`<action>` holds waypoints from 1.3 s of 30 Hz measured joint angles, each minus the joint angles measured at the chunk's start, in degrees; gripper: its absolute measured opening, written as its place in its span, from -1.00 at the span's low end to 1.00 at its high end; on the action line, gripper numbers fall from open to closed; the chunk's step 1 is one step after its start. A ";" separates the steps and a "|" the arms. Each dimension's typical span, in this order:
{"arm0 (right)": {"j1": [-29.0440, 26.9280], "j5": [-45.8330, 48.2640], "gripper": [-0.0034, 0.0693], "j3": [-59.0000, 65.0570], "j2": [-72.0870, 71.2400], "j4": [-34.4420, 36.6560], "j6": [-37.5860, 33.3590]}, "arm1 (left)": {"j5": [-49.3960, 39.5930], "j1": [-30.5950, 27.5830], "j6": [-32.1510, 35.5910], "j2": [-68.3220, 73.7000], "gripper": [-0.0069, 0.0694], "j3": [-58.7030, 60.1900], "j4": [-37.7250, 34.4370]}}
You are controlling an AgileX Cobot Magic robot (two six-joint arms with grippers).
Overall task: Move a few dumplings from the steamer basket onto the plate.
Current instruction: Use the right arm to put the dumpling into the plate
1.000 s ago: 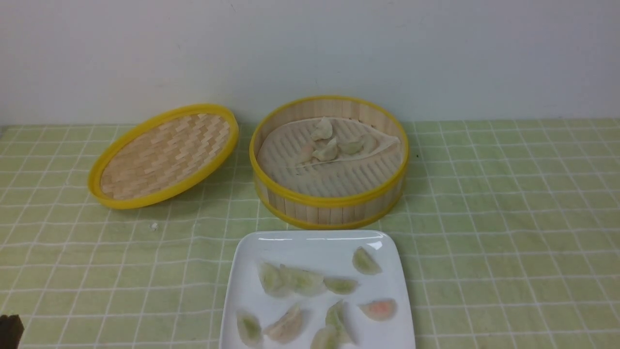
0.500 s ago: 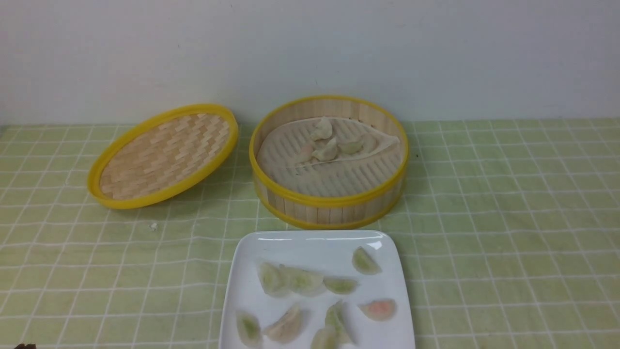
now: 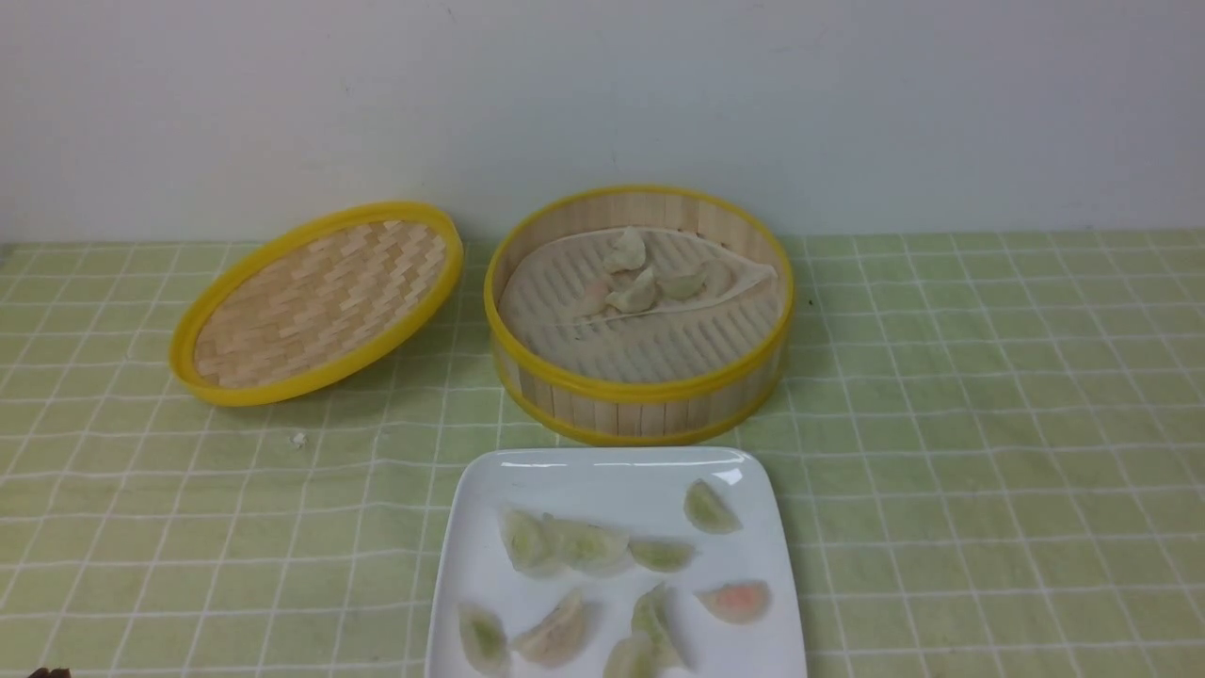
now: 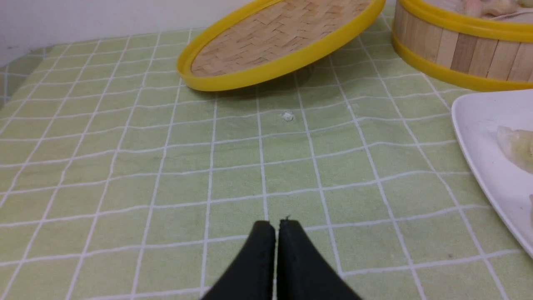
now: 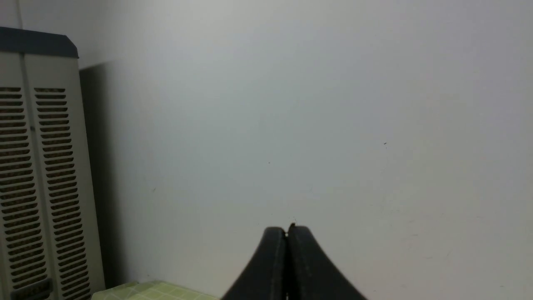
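Note:
The steamer basket [image 3: 640, 391] stands at the middle of the table with a few dumplings [image 3: 645, 278] on its pale liner near the far side. In front of it the white plate [image 3: 602, 480] holds several dumplings [image 3: 584, 546]. My left gripper [image 4: 277, 225] is shut and empty, low over the green cloth to the left of the plate [image 4: 479, 137], with the basket [image 4: 458, 54] beyond it. Only a dark tip of the left gripper [image 3: 47, 672] shows at the front view's lower left corner. My right gripper [image 5: 287, 229] is shut, empty, and faces the white wall.
The shallow woven lid [image 3: 315, 301] leans tilted to the left of the basket. A small white crumb [image 3: 299, 439] lies on the green checked cloth in front of the lid. A grey vented cabinet [image 5: 41, 187] stands by the wall in the right wrist view.
The left gripper's dark tip has dropped lower at the front view's lower left corner, almost out of frame. Basket, lid, plate and dumplings have not moved.

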State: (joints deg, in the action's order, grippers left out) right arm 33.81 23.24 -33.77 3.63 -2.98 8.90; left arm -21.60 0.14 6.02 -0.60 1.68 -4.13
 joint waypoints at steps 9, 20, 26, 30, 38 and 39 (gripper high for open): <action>0.00 0.00 -0.95 0.00 0.00 0.00 0.00 | -0.06 0.00 0.00 0.00 -0.83 0.00 0.00; -4.45 2.60 -0.95 4.82 -1.21 -1.26 0.07 | -0.13 0.00 0.00 0.00 -0.83 0.00 0.00; -21.02 3.18 -0.95 17.58 -1.21 -1.50 0.07 | -0.13 0.00 0.00 0.00 -0.83 -0.05 0.00; -29.10 3.52 -0.95 27.45 -1.48 -1.56 0.07 | -0.13 0.00 0.00 0.00 -0.83 -0.05 0.00; -33.25 -0.91 -0.95 34.91 -4.19 -1.77 0.10 | -0.13 0.00 0.00 0.00 -0.83 -0.05 0.00; -33.29 -0.91 -0.95 34.97 -4.19 -1.77 0.10 | -0.13 0.00 0.00 0.00 -0.83 -0.05 0.00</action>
State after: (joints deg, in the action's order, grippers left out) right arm 0.52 22.33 1.19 -0.56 -4.75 8.99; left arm -21.73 0.14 6.02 -0.60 1.63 -4.13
